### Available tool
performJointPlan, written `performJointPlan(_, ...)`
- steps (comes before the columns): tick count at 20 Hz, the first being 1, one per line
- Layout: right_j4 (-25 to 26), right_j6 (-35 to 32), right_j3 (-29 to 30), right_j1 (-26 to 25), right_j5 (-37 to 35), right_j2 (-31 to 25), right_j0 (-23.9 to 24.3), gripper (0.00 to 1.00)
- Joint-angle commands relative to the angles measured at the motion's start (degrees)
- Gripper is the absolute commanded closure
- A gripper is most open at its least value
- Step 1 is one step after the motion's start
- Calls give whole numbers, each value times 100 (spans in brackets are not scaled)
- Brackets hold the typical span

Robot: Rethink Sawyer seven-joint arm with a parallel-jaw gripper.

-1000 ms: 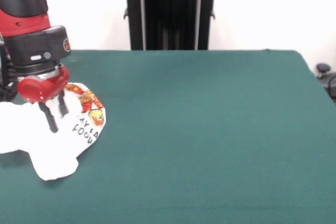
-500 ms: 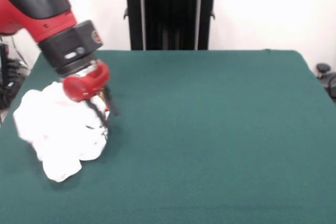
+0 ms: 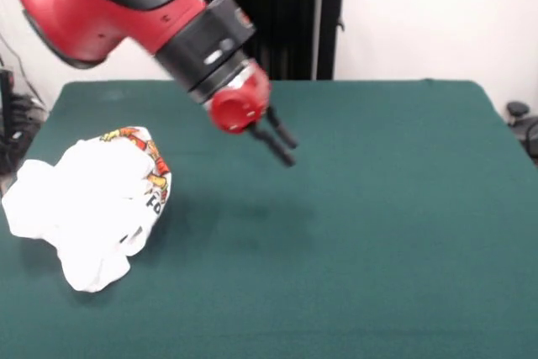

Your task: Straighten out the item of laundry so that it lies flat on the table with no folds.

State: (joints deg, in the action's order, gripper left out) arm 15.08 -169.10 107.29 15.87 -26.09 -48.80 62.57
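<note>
White garment [image 3: 88, 208] with red-orange cartoon print and black lettering lies crumpled in heap at left side of green table [image 3: 378, 233], near left edge. Gripper [image 3: 281, 142] hangs tilted above table, right of heap, well apart from it. Fingers slightly parted, holding nothing.

White laundry [image 3: 84, 208], red-orange print; dark green table [image 3: 378, 233].
</note>
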Motion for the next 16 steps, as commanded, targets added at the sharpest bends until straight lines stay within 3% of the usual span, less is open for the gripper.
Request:
performJointPlan(1, -231, 37, 225, 702, -275, -141, -713, 0)
performJointPlan(2, -174, -118, 142, 989, -316, 168, -896, 0)
performJointPlan(4, 196, -587, -191, 1644, -311, 1320, -1531, 0)
performJointPlan(6, 807, -1008, -857, 1715, -273, 2639, -2292, 0)
performJointPlan(9, 1734, -1906, -2044, 1197, -330, 4391, -3549, 0)
performJointPlan(12, 2403, -3118, -3134, 298, -468, 5873, -4696, 0)
performJointPlan(14, 2337, -3713, -3562, -245, -511, 6585, -5184, 0)
performJointPlan(16, 2091, -3727, -3717, -506, -483, 6878, -5334, 0)
